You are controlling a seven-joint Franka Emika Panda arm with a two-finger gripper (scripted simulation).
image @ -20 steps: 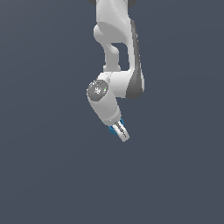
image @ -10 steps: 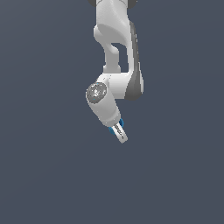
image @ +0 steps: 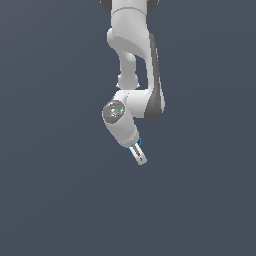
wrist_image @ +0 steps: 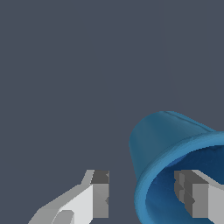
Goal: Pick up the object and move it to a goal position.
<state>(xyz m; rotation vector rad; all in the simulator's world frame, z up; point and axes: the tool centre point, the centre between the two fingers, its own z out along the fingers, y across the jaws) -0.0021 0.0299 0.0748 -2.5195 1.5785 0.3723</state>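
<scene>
The arm [image: 134, 60] hangs down against a plain grey-blue background, its wrist bent so the gripper [image: 137, 156] points down and toward the exterior view's right. The object [wrist_image: 175, 162], a bright-blue cup with a darker hollow inside, sits at the jaws: in the exterior view only a thin sliver of blue [image: 136, 145] shows just above the fingertips, tucked against the white hand.

In the wrist view the jaws stand spread. 1 finger [wrist_image: 199, 197] reaches into the cup's hollow mouth; the other [wrist_image: 94, 197] stands outside, with a clear gap between it and the cup's outer wall. So the jaws straddle the rim but do not pinch it; whether the inner finger touches the inside wall cannot be told.

The step in hand looks like securing the grasp on 1 wall of the cup. To do it well, the fingers should close slowly with the hand kept steady, since the tilted cup could slip or roll out before both pads bear on the rim. Only once the wall is firmly clamped should the arm carry it off. No goal marker is visible in either view.
</scene>
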